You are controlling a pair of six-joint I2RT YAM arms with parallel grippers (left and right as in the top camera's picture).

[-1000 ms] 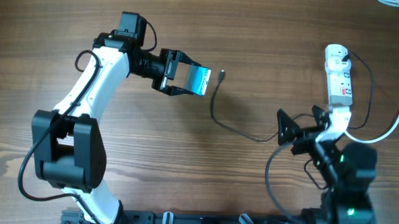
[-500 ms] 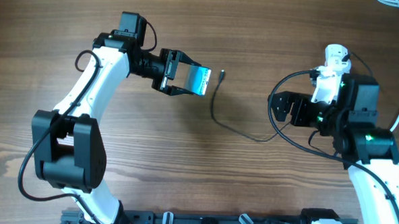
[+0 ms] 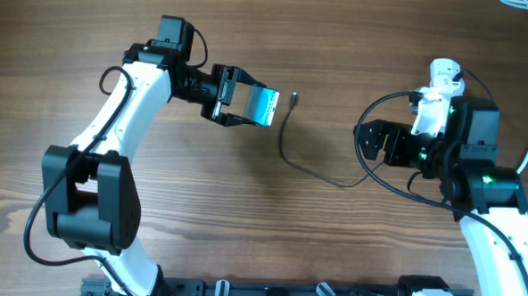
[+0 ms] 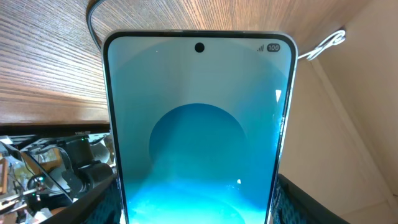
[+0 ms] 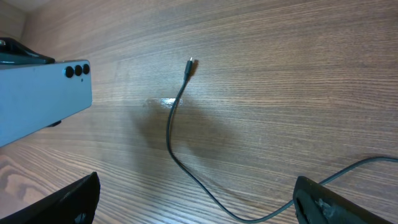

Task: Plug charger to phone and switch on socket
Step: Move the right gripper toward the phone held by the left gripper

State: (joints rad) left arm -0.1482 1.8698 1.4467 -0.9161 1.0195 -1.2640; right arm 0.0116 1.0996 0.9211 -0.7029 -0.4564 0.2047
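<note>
Left claw (image 3: 245, 105) is pictured clamped on the phone (image 3: 266, 105), lifted near the loose plug tip of the charger (image 5: 168, 134), seen lying on the table (image 3: 242, 241), while the right claw (image 3: 378, 142) is spread empty beside the half-hidden socket (image 3: 443, 74); plugging and switching are both judged outstanding.

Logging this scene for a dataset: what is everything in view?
phone: 1, teal screen lit, in the left claw
charger cable: 1, black, mid-table, plug tip free near the phone
power strip: 1, white, far right, partly hidden
cord: 1, white, top right corner
table: 1, brown wood
left claw: 1, black, shut on the phone
right claw: 1, black, open, empty, near the power strip
</note>
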